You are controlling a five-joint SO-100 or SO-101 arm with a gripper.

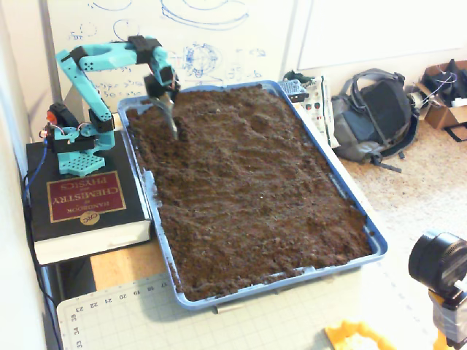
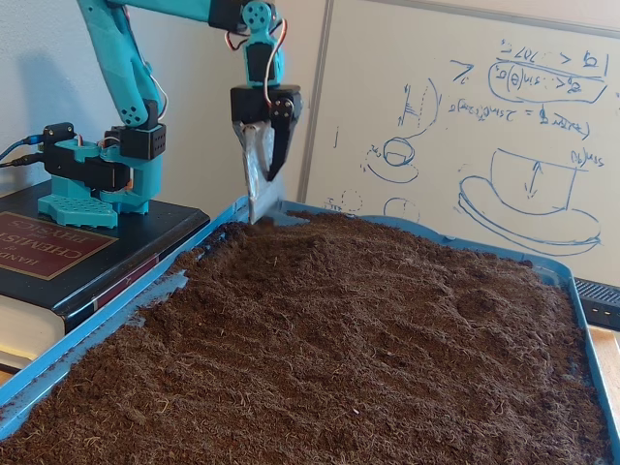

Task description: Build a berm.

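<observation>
You have matt, crumbly dark brown soil [image 1: 255, 189] filling a smooth blue plastic tray [image 1: 376, 244]. Above it, the teal plastic arm [image 2: 116, 68] looks matt, its grey blade [image 2: 257, 184] dull metal, the book cover [image 1: 80, 200] glossy.

We see the soil [image 1: 248, 189] filling the tray [image 1: 376, 244] at the frame's centre. The arm's base [image 1: 76, 142] sits on a book [image 1: 84, 211] at the left. The claw [image 1: 172, 125] hangs over the tray's upper-left corner. A backpack [image 1: 376, 113] lies on the floor at the upper right.
</observation>
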